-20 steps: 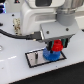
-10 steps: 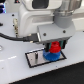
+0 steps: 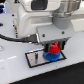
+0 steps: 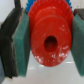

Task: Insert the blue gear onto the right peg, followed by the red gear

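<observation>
Jaws clenched on the red gear [image 4: 49, 42], and the wrist view shows it plainly: a teal pad [image 4: 21, 47] pressed flat against one flank of the gear, its twin touching the opposite flank, hub squeezed between them. The gear's raised hub faces the camera, its dark bore showing just about midway between the pads. Peeking out behind the red rim, a sliver of the blue gear [image 4: 46, 2]. Over in the exterior view, the gripper [image 3: 52, 47] hangs low over the plate [image 3: 35, 59], black-edged and grey. Directly beneath the jaws sits the blue gear, flat on the plate's end toward the exterior view's right, with the red gear right on top of it. Whether red is fully seated cannot be told, and the right peg is hidden under the stack. The white arm [image 3: 40, 17] bulks above everything
</observation>
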You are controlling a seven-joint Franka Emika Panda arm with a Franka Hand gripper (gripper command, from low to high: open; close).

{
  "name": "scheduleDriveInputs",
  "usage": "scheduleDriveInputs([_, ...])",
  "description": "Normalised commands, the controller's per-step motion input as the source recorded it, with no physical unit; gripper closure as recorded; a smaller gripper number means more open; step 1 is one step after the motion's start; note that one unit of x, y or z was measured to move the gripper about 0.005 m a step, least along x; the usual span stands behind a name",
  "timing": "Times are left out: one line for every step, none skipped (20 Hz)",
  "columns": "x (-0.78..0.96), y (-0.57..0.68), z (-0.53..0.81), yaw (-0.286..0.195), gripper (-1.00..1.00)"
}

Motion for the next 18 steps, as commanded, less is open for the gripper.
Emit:
scheduleDriveInputs([0.13,0.03,0.31,0.0,1.0])
scheduleDriveInputs([0.13,0.0,0.19,0.0,1.0])
scheduleDriveInputs([0.13,0.0,0.12,0.0,1.0])
scheduleDriveInputs([0.14,0.0,0.0,0.0,1.0])
scheduleDriveInputs([0.14,0.0,0.0,0.0,1.0])
scheduleDriveInputs([0.13,-0.01,-0.03,0.0,1.0])
scheduleDriveInputs([0.15,-0.07,-0.07,0.0,1.0])
scheduleDriveInputs([0.16,-0.09,-0.07,0.0,1.0])
scheduleDriveInputs([0.16,-0.09,-0.09,0.0,1.0])
scheduleDriveInputs([0.17,-0.08,-0.09,0.0,1.0])
scheduleDriveInputs([0.18,-0.09,-0.12,0.0,1.0])
scheduleDriveInputs([0.19,-0.07,-0.14,0.0,1.0])
scheduleDriveInputs([0.2,-0.07,-0.15,0.0,1.0])
scheduleDriveInputs([0.19,-0.06,-0.15,0.0,1.0])
scheduleDriveInputs([0.18,-0.06,-0.17,0.0,1.0])
scheduleDriveInputs([0.15,-0.07,-0.19,0.0,1.0])
scheduleDriveInputs([0.15,-0.09,-0.2,0.0,1.0])
scheduleDriveInputs([0.14,-0.11,-0.2,0.0,1.0])
